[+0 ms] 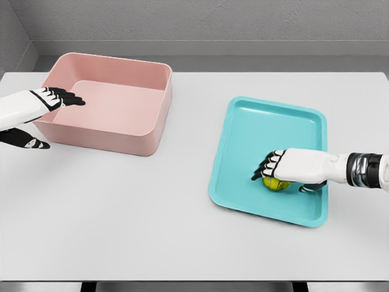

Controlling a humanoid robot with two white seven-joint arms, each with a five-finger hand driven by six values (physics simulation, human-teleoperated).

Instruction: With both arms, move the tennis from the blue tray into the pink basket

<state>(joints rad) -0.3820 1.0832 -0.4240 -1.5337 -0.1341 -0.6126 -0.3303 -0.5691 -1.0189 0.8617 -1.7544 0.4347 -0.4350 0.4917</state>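
Ball (277, 184) under our right hand (290, 166), tray's (267, 109) near half.
Light, round, rolls easily; fingers (265, 168) curl over its top; left hand (42, 100) spread by basket (115, 131).

Simulated test bench — plain white table (121, 213), grey wall (213, 18) behind, rendered flat surfaces, no furnishings of a home.

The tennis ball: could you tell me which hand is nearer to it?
Right. The right hand lies over the tennis ball in the blue tray; the left hand is by the pink basket.
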